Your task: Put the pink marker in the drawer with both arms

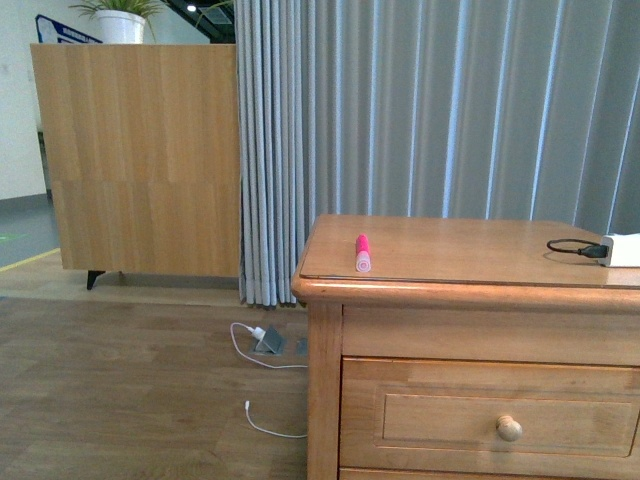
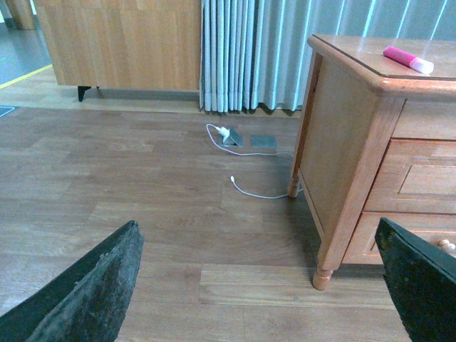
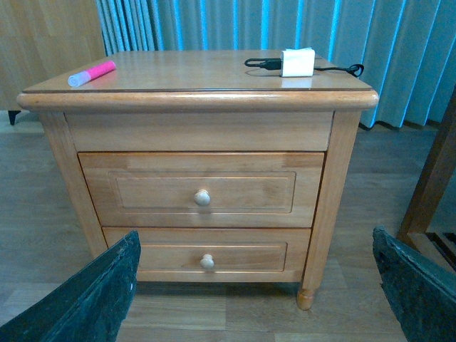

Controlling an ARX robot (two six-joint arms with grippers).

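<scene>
The pink marker lies on the dresser top near its front left corner, pale end toward me; it also shows in the left wrist view and the right wrist view. The top drawer is closed, its round pale knob centred on the panel front. In the front view only part of that drawer shows, and neither arm appears. My left gripper hangs open over the floor, left of the dresser. Facing the dresser front, my right gripper is open and holds nothing.
A white charger block with a black cable sits at the front right of the dresser top. A shallower lower drawer is shut. White cable and a floor socket lie left of the dresser. Grey curtains hang behind; a wooden frame stands right.
</scene>
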